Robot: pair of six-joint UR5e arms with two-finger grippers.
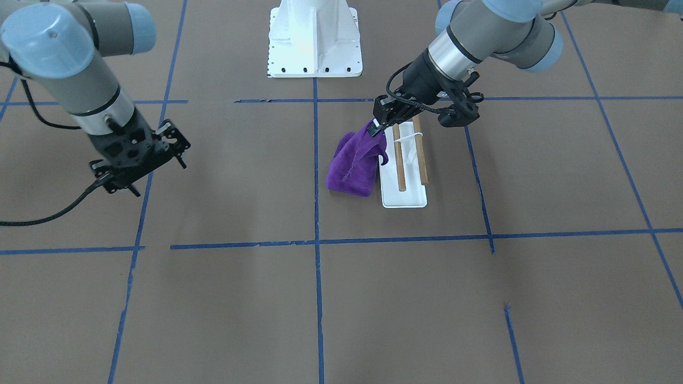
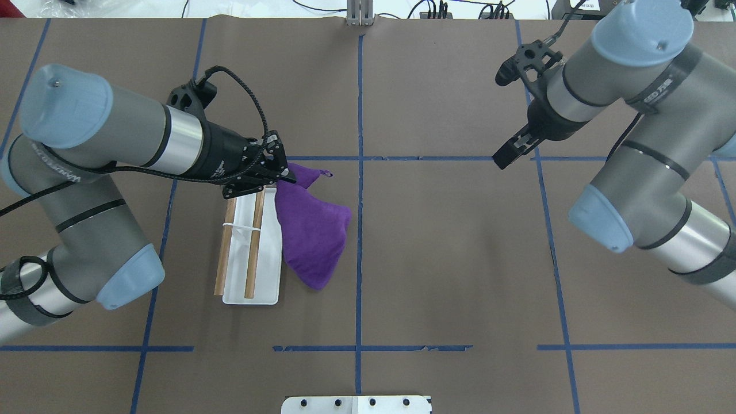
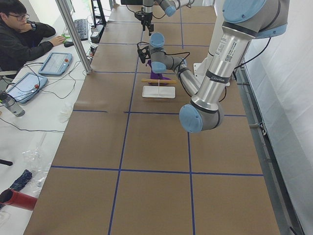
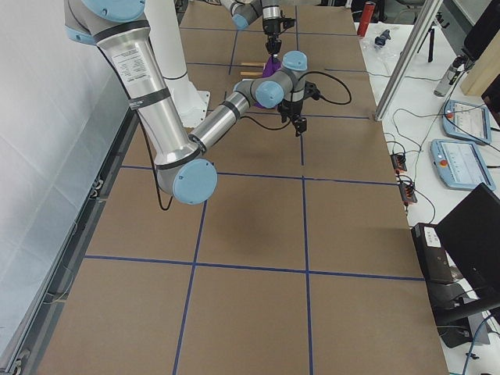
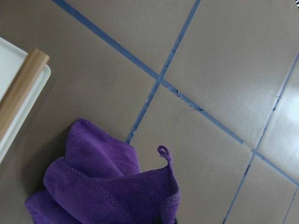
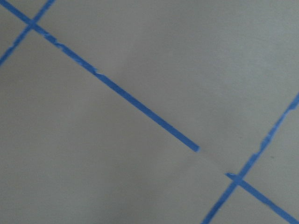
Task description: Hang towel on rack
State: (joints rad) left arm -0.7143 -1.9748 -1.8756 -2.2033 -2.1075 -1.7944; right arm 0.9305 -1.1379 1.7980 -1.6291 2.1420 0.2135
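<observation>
L claw [image 2: 280, 174] pinches one corner of the purple towel [image 2: 311, 233], held up so it can swing over the rack [image 2: 270, 276]. Towel hangs just beside rack, not on yet. R claw [image 2: 507, 156] waits far off, open.

towel [image 2: 313, 230]: purple cloth, plush, matt, stitched hem | rack [image 2: 267, 270]: white base smooth, faintly glossy | rods [image 2: 253, 247]: pale bare wood, matt | table [image 2: 448, 259]: brown paper cover, matt | tape [image 2: 358, 259]: blue, frayed edges
</observation>
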